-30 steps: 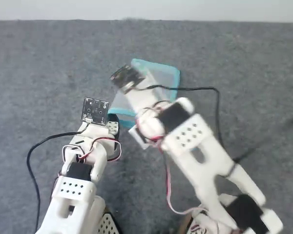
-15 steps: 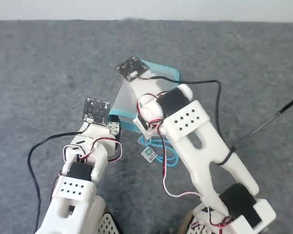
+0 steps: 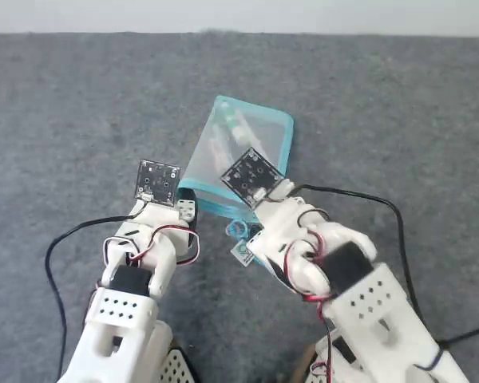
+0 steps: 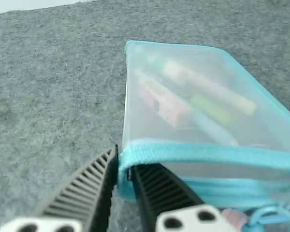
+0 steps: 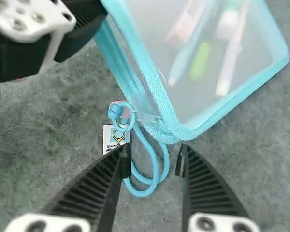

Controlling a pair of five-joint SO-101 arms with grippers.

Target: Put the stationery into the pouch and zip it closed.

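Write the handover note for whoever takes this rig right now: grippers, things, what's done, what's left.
Left gripper: shut on the pouch at one end of its zip edge.
Right gripper: open, with the blue pull cord lying between its jaws.
The pouch lies on the grey mat with the stationery inside.
Done: stationery packed.
Left: the zip looks open. The slider sits at the end away from the held one, so probably grip the cord and draw it across.
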